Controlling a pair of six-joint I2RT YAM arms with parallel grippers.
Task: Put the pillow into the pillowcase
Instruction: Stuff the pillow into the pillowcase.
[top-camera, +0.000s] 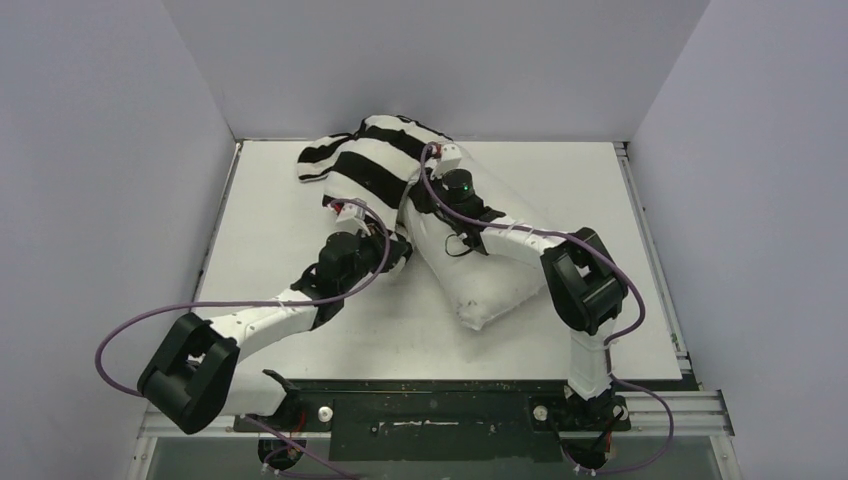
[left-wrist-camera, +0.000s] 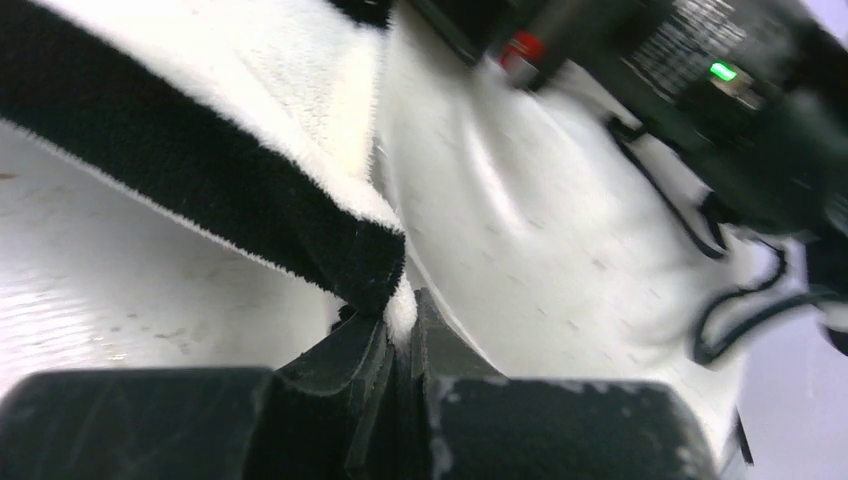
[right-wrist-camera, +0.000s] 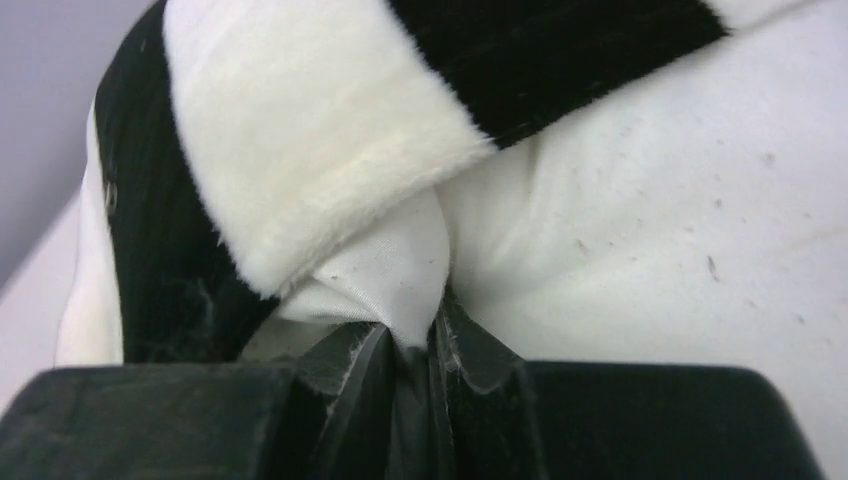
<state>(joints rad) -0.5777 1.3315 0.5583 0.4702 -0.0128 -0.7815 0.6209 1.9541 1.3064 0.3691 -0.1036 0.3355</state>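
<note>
**Desk:** Grey walls box in a white table (top-camera: 300, 330). What's on it?

**Field:** Mid-table lies the pillow (top-camera: 500, 290), its far end inside the striped pillowcase (top-camera: 370, 160), which is bunched beyond it. At the pillow's left flank, the left gripper (left-wrist-camera: 400, 322) is clamped on the hem. On top, the right gripper (right-wrist-camera: 415, 345) pinches white cloth at the rim, seemingly lining.

**Desk:** Best approach?

**Field:** Draw both hems evenly toward the pillow's near end. The right arm (top-camera: 515, 243) lies across the pillow, and its purple cable (top-camera: 427, 180) may snag.
</note>
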